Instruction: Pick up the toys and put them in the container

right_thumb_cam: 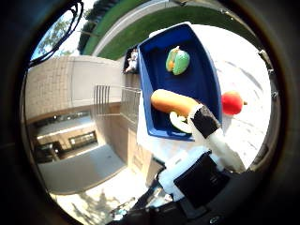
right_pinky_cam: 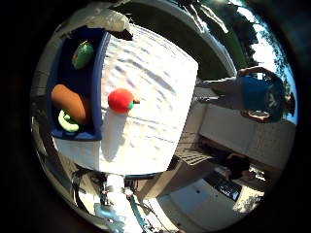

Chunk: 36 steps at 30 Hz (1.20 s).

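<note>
A red round toy [right_pinky_cam: 120, 100] with a small stalk lies on the white-clothed table [right_pinky_cam: 160, 82], just beside the blue container [right_pinky_cam: 98, 68]. Inside the container lie a green toy [right_pinky_cam: 83, 54], a long orange toy [right_pinky_cam: 70, 102] and a pale green curved toy [right_pinky_cam: 67, 122]. My hand [right_thumb_cam: 211, 136] hovers well above the table. One white finger with a black tip [right_thumb_cam: 204, 121] reaches out straight, and in the thumb side view it lies in front of the container's near corner. The hand is open and holds nothing.
The container stands along one edge of the table, whose other edges drop to paved ground. A brick wall [right_thumb_cam: 51, 84] and a metal railing [right_thumb_cam: 112, 101] stand beyond the container's side. Grass [right_thumb_cam: 154, 23] lies past the far end.
</note>
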Motion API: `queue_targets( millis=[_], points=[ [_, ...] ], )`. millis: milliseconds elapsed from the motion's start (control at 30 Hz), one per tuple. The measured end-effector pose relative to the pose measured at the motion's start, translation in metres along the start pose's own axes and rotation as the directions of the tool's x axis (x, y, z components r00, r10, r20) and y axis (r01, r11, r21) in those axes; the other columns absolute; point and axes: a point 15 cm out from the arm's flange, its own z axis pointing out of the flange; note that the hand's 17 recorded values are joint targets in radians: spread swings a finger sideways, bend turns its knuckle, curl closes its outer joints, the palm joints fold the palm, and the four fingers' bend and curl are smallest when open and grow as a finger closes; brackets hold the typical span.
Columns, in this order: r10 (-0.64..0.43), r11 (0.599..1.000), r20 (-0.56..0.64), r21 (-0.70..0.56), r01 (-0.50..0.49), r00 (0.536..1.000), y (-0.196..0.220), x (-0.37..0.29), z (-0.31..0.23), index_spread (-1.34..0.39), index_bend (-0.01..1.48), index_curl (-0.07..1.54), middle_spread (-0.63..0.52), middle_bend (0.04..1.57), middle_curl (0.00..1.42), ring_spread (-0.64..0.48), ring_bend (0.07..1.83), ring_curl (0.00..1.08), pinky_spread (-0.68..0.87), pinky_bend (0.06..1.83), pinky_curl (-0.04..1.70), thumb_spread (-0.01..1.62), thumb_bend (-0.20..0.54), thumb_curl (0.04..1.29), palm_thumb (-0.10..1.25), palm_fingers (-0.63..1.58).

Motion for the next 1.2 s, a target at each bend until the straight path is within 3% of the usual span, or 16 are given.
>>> queue_targets(
  millis=[233, 400, 767, 867, 967, 1033, 1133, 1200],
  points=[
    [0.043, 0.995, -0.007, -0.092, -0.044, 0.999, -0.003, 0.075, 0.059, -0.29, 0.17, 0.2, 0.06, 0.18, 0.35, 0.27, 0.47, 0.29, 0.43, 0.57, 0.34, 1.15, -0.021, 0.44, 0.76, 0.03],
    [0.019, 0.983, -0.047, -0.18, -0.027, 0.999, -0.004, 0.099, 0.099, -0.28, 0.17, 0.22, 0.05, 0.18, 0.35, 0.26, 0.44, 0.29, 0.42, 0.53, 0.31, 1.13, -0.022, 0.44, 0.78, 0.04],
    [-0.089, 0.965, -0.069, -0.253, 0.069, 0.994, -0.012, 0.068, 0.162, -0.26, 0.19, 0.24, 0.03, 0.18, 0.33, 0.25, 0.41, 0.3, 0.4, 0.46, 0.28, 1.12, -0.022, 0.45, 0.81, 0.07],
    [-0.139, 0.955, -0.098, -0.275, 0.107, 0.985, -0.016, 0.055, 0.174, -0.18, 0.2, 0.26, -0.01, 0.22, 0.35, 0.24, 0.43, 0.3, 0.39, 0.42, 0.25, 1.11, -0.022, 0.45, 0.83, 0.26],
    [-0.137, 0.95, -0.111, -0.297, 0.098, 0.984, -0.019, 0.055, 0.188, -0.21, 0.18, 0.26, -0.06, 0.39, 0.4, 0.19, 0.59, 0.33, 0.37, 0.42, 0.23, 1.1, -0.021, 0.45, 0.84, 0.66],
    [-0.129, 0.951, -0.111, -0.295, 0.091, 0.985, -0.018, 0.059, 0.187, -0.27, 0.1, 0.22, -0.1, 0.55, 0.48, 0.14, 0.84, 0.42, 0.35, 0.48, 0.25, 1.1, -0.023, 0.45, 0.85, 0.88],
    [-0.126, 0.955, -0.116, -0.283, 0.089, 0.985, -0.018, 0.061, 0.179, -0.35, 0.1, 0.17, -0.15, 0.72, 0.59, 0.09, 1.08, 0.53, 0.36, 0.61, 0.31, 1.09, -0.02, 0.45, 0.87, 0.97],
    [-0.126, 0.959, -0.121, -0.27, 0.089, 0.985, -0.018, 0.06, 0.17, -0.38, 0.13, 0.16, -0.17, 0.77, 0.63, 0.07, 1.13, 0.57, 0.36, 0.73, 0.35, 1.09, -0.018, 0.46, 0.88, 1.05]
  ],
)
